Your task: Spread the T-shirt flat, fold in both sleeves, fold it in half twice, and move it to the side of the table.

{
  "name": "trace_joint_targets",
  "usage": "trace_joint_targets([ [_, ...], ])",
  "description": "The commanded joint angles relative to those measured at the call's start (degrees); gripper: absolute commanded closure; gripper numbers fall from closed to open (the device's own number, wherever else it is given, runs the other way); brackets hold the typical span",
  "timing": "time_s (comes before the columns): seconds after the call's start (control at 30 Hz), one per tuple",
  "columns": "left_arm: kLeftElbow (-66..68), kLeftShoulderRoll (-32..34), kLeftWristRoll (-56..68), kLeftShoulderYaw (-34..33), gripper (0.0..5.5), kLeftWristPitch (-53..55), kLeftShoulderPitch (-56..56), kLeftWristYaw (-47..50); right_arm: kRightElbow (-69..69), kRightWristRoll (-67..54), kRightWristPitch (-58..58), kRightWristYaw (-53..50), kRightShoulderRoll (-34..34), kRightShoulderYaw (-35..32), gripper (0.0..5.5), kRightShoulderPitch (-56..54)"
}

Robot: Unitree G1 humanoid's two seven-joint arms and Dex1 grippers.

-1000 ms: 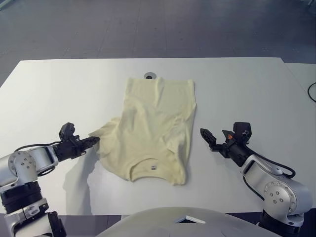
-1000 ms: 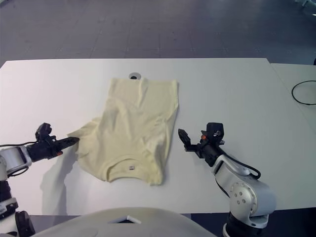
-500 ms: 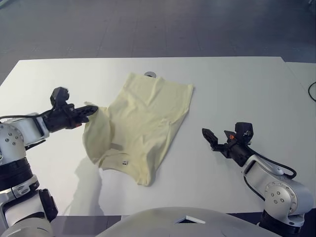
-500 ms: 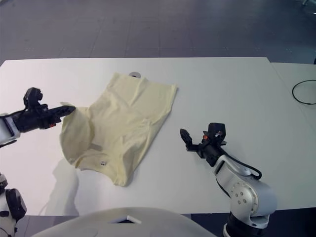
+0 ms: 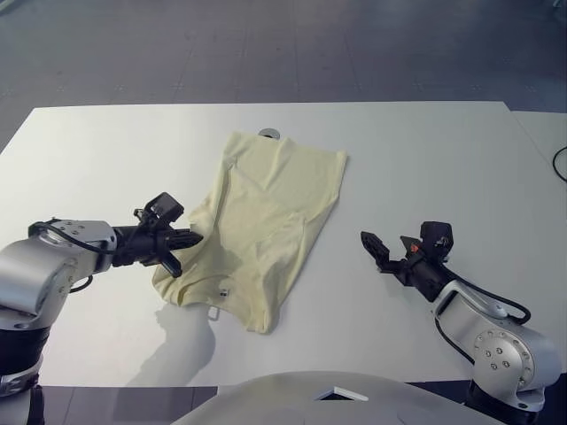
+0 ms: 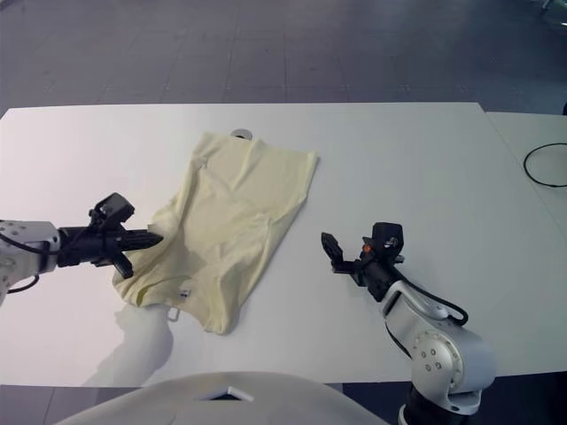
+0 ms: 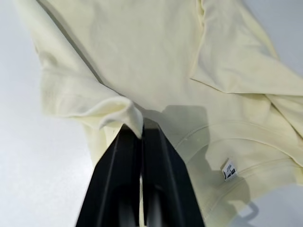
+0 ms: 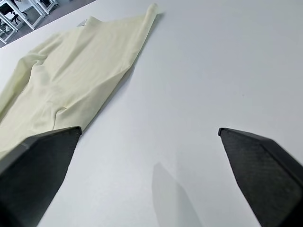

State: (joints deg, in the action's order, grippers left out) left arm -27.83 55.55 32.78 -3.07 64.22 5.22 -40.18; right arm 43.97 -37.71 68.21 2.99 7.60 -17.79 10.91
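— Where is the T-shirt (image 5: 266, 221) lying?

— It is lying rumpled and slantwise near the middle of the white worktop (image 5: 443, 159). Its hem is turned toward the far edge and its collar toward the robot's side. A round grey fitting (image 5: 268, 134) set into the worktop is sitting right at the far edge of the hem.

— How is it being gripped?

— A fold of cloth at the shirt's left edge, seemingly the sleeve (image 7: 94, 101), is being pinched by the left hand (image 7: 141, 132), its fingers pressed together on it. The fold is being held just above the shirt's body, a little inward from that edge, and a shadow is being cast on the cloth beneath. A small white label (image 7: 229, 170) is lying inside the collar, near that hand.

— And the other hand?

— The right hand (image 5: 390, 250) is being held low over bare worktop, off the shirt's right side and well apart from it. Its fingers are spread wide, with nothing between them.

— Is anything else being seen?

— A dark cable (image 6: 545, 164) is lying coiled on the neighbouring surface at the far right.
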Motion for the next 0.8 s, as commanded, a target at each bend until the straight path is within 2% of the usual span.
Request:
trace_joint_targets([
  [0.03, -2.4, -0.2, -2.8, 2.4, 5.48, -1.3, -0.3, 2.2, 0.1, -0.4, 0.4, -0.4, 0.1, 0.7, 0.10, -0.6],
  [0.17, -5.6, -0.1, -6.3, 6.1, 5.48, -2.7, 0.3, 4.7, 0.1, -0.5, 0.4, -0.6, -0.2, 1.0, 0.10, -0.6],
  [0.33, -9.0, 0.6, -12.9, 13.9, 5.48, -4.6, -0.1, 7.2, 0.0, -0.5, 0.2, -0.9, -0.5, 1.4, 0.10, -0.7],
  [0.5, -9.8, -1.4, -15.3, 17.2, 5.48, -3.4, 1.1, 9.2, 0.0, -0.5, 0.1, -1.0, -0.6, 1.7, 0.10, -0.7],
  [0.7, -11.9, -4.6, -14.9, 18.1, 5.48, 0.2, 1.5, 10.8, 0.0, -0.5, 0.3, -0.9, -0.5, 1.7, 0.10, -0.7],
  [0.8, -12.7, -7.2, -12.5, 16.1, 5.02, 3.1, 1.6, 10.4, -0.2, -0.4, 0.2, -1.0, -0.6, 1.9, 0.10, -0.7],
])
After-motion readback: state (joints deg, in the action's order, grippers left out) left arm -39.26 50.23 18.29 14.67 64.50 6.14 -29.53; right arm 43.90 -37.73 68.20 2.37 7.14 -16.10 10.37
